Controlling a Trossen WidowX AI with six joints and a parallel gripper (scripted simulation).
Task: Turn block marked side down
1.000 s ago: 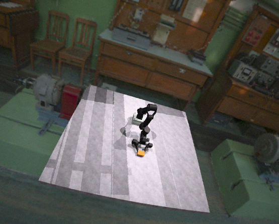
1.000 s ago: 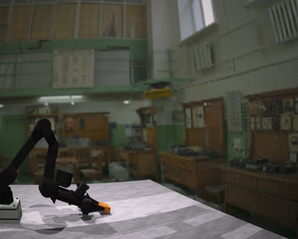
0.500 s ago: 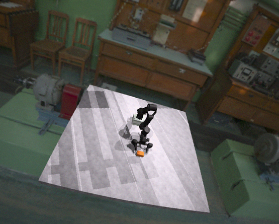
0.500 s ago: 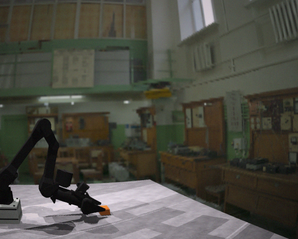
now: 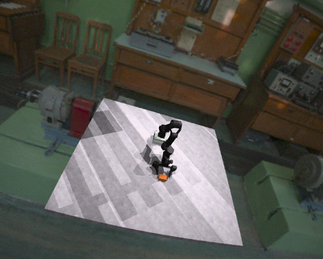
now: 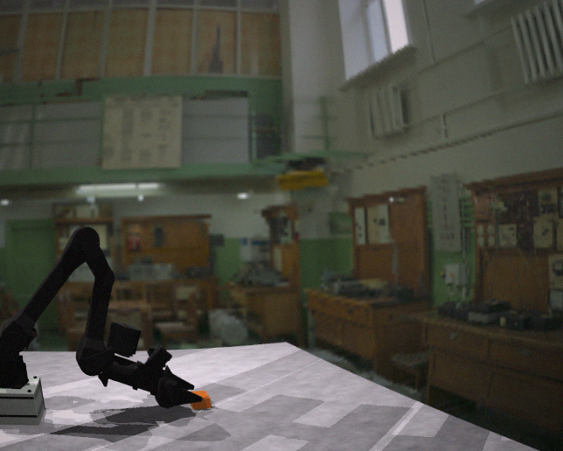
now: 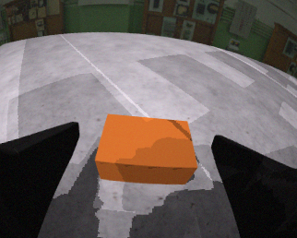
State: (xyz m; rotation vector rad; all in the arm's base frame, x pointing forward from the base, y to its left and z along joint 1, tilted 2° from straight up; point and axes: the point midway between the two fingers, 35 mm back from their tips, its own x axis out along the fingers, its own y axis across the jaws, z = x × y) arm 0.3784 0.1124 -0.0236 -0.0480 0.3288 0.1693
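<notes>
An orange block [image 5: 162,177] [image 6: 203,399] [image 7: 145,148] rests flat on the grey patterned table [image 5: 182,214] [image 6: 329,404] [image 7: 69,68]. No mark shows on its visible top or sides. My gripper [image 5: 163,170] [image 6: 188,397] [image 7: 148,136] is open, low over the table. Its two black fingers stand wide on either side of the block with gaps between them and it. In the wrist view the block lies between and just ahead of the fingertips.
The arm's white base [image 5: 159,139] [image 6: 18,403] stands at the back of the table. Green machine housings [image 5: 16,157] [image 5: 290,209] flank the table's left and right edges. Wooden workbenches stand beyond the far edge.
</notes>
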